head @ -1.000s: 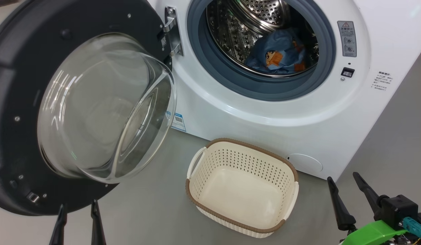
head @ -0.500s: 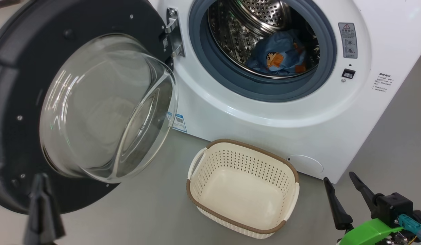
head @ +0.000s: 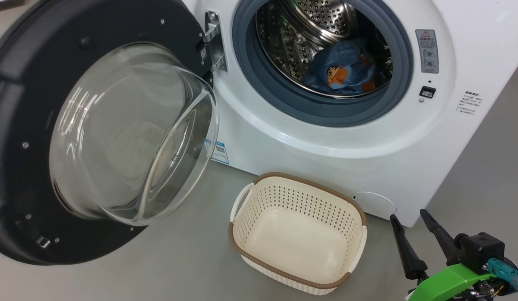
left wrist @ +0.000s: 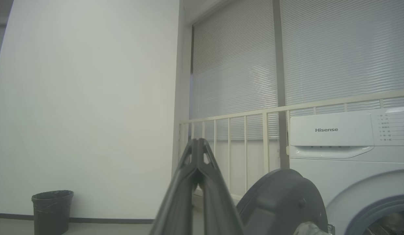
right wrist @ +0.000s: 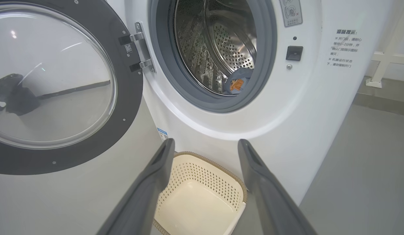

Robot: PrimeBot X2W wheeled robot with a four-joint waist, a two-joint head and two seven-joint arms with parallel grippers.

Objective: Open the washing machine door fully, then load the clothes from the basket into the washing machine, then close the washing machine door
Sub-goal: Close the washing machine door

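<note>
Grey floor (head: 192,259) beneath basket (head: 292,196), long axis parallel to washing machine (head: 309,142) front; left gripper (left wrist: 198,143) pressed together, right gripper (head: 408,214) spread.

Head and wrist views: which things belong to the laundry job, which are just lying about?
Job: big white front-loading washing machine; its round black-rimmed glass door, swung open; light blue printed fabric clothes inside the steel drum; cream perforated plastic basket, empty.
Lying about: round black bin; cream barred railing.
</note>
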